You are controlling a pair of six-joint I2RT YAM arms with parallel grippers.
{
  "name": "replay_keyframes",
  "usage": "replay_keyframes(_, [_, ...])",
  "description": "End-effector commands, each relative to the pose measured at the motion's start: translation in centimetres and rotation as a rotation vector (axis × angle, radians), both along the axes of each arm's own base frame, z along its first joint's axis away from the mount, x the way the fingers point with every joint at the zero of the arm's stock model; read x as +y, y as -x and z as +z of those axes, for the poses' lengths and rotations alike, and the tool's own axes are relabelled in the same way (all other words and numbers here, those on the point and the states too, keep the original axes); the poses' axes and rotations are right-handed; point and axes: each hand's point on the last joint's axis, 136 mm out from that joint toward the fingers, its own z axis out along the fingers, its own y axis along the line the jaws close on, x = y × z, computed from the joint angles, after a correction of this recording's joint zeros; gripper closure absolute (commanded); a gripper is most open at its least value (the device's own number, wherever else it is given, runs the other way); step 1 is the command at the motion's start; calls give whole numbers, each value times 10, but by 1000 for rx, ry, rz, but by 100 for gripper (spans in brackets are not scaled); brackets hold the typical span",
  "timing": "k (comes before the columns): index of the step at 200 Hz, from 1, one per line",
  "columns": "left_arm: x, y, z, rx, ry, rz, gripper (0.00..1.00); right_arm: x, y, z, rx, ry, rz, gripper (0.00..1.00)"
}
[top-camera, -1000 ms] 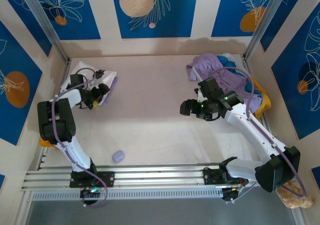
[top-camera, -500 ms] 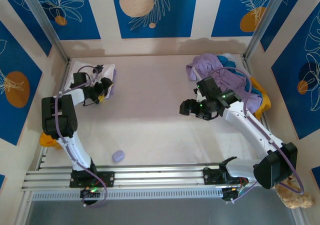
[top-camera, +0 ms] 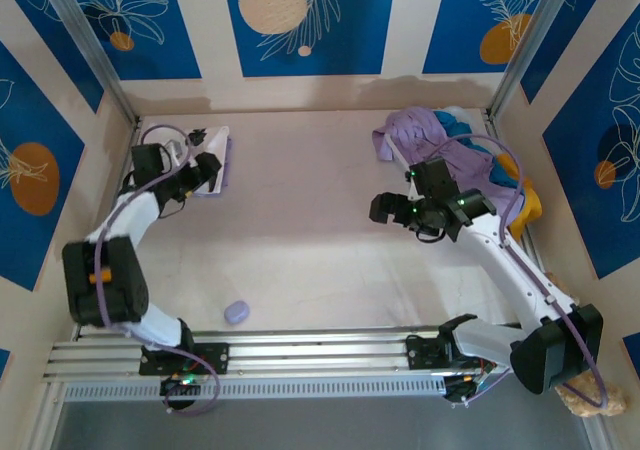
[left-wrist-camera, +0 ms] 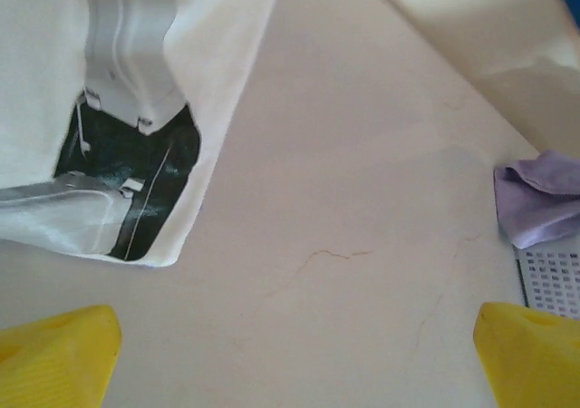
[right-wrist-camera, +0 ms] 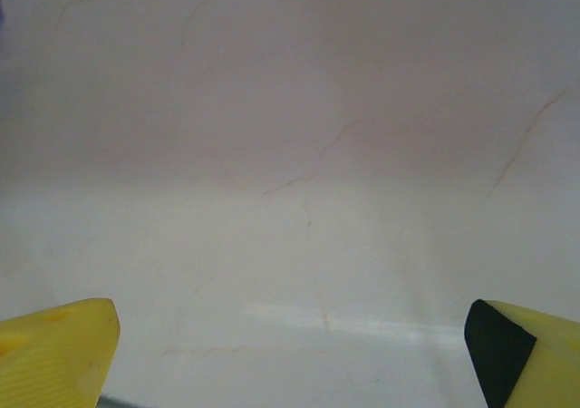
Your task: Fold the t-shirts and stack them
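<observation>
With my left claw point(left-wrist-camera: 292, 349) now clear of the white t-shirt point(top-camera: 222, 150) flattened at ten o'clock, tips apart, and my right claw point(right-wrist-camera: 290, 344) just spread wide over bare tabletop point(top-camera: 300, 230), I'd take the lavender t-shirt point(top-camera: 425, 130) at two o'clock next.

- Shirts: four can be told apart.
- White shirt point(top-camera: 220, 148) with black print: one, at ten o'clock on the worktop point(top-camera: 300, 230).
- Lavender shirt point(top-camera: 415, 130), teal shirt point(top-camera: 458, 125), yellow-orange shirt point(top-camera: 530, 208): one of each, heaped at two o'clock.
- Small lavender blob point(top-camera: 237, 312): one, at seven o'clock.
- Brown teddy bear point(top-camera: 592, 402): one, at five o'clock.
- Robot arms: two, the left arm point(top-camera: 125, 215) and the right arm point(top-camera: 510, 265).
- Yellow fingers: four, two left fingers point(left-wrist-camera: 54, 354) and two right fingers point(right-wrist-camera: 54, 344).
</observation>
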Motion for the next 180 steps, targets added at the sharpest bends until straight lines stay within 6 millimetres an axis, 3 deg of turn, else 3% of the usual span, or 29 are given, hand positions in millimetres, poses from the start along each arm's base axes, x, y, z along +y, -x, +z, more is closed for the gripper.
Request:
replay_keyframes(1, [9,20,15,-152,-228,-42,1,-22,-22,-3,-172,109,-17,1])
replay_keyframes(14, [14,32,22,-243,-321,-45,1,-21,-33,-4,-345,165,71,1])
replay_keyframes(52, [21,52,21,-415,-523,-67,1,-64,-58,-18,-753,345,-12,1])
replay_keyframes(80, [26,42,5,-443,-495,-3,1,-90,-67,-48,-748,267,-57,1])
replay_keyframes(109, [33,25,-14,-454,-491,34,1,-99,-80,-48,-789,215,-55,1])
replay_keyframes(132, [31,15,-17,-440,-497,2,1,-98,-91,-50,-790,219,-42,1])
replay_keyframes(173, [25,34,-49,-410,-530,-30,1,-96,-105,-55,-791,201,-45,1])
replay_keyframes(180, [29,36,-46,-452,-553,16,1,-93,-108,-58,-793,204,-35,1])
